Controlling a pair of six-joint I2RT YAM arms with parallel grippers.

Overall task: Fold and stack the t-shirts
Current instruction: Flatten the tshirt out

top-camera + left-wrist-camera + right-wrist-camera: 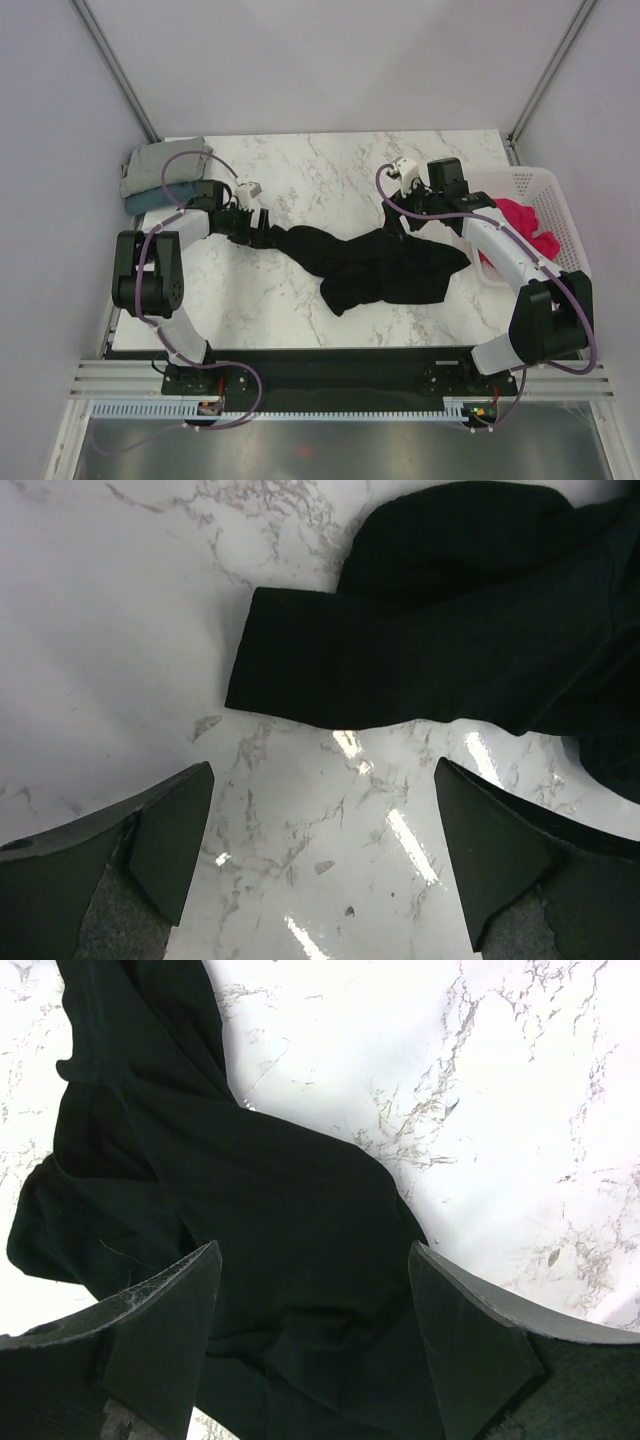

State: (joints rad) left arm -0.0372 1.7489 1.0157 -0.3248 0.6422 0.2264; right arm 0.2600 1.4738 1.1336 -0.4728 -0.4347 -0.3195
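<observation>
The black t-shirt point(385, 268) lies crumpled across the middle of the marble table, one sleeve stretched out to the left. My left gripper point(262, 230) is open at the end of that sleeve. In the left wrist view its jaws point(325, 850) stand wide over bare marble, with the sleeve's cuff point(330, 670) just ahead. My right gripper point(396, 218) is open at the shirt's upper right edge. In the right wrist view it point(315, 1330) straddles the black cloth point(290, 1210) without closing on it. The grey shirt point(163, 163) lies folded on the dusty blue one point(158, 198) at the far left. The pink-red shirt point(525, 226) sits in the basket.
A white mesh basket point(550, 192) stands at the table's right edge, beside my right arm. The folded stack sits at the back left corner. Grey walls and metal frame posts close in the table at the back and sides.
</observation>
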